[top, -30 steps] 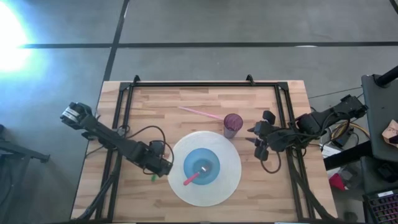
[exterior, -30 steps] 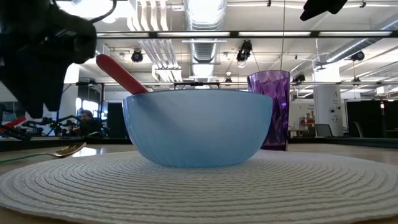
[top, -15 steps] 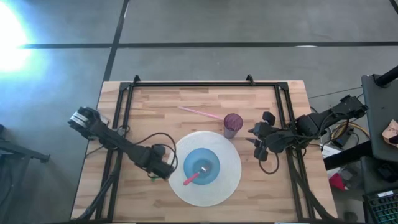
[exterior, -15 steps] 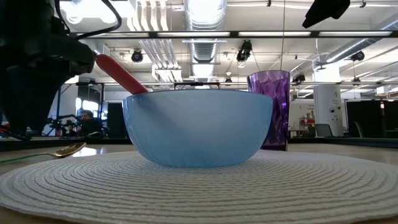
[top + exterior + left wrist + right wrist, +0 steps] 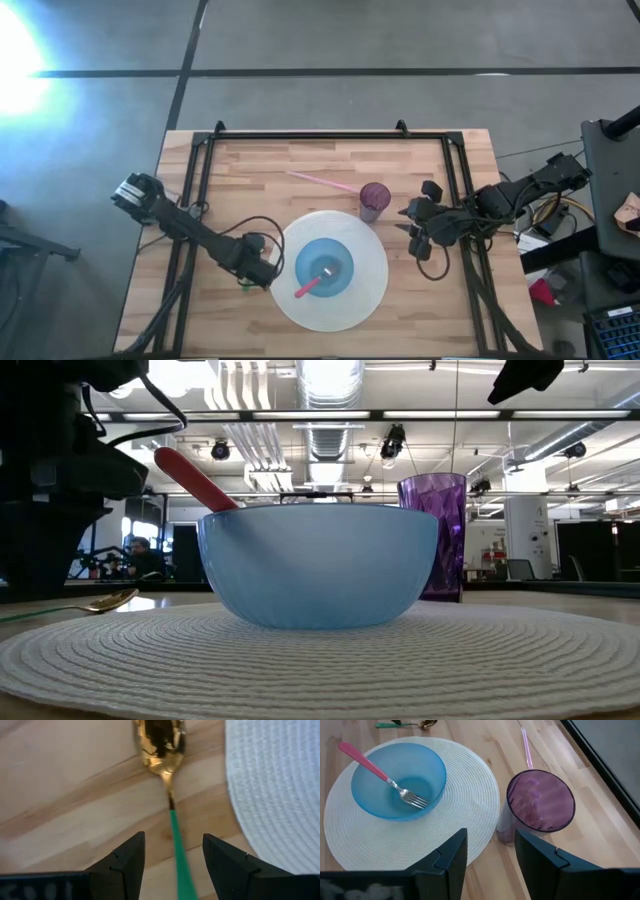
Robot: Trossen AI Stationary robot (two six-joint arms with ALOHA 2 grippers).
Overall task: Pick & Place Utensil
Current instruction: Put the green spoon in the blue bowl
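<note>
Your left pincer [image 5: 172, 857], fingers half open, has dropped lower, straddling green-handled spoon [image 5: 165, 775] beside placemat [image 5: 280, 795]. Right pincer [image 5: 490, 852] open, unmoved.

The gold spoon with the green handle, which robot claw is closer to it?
The left claw. It sits right over the spoon, its open fingers either side of the green handle, beside the white mat. The right claw waits across the mat, near the purple cup.

a blue bowl [image 5: 324, 268] with a pink fork [image 5: 312, 285] sits on a round white mat [image 5: 368, 290] on the desk [image 5: 300, 155].
</note>
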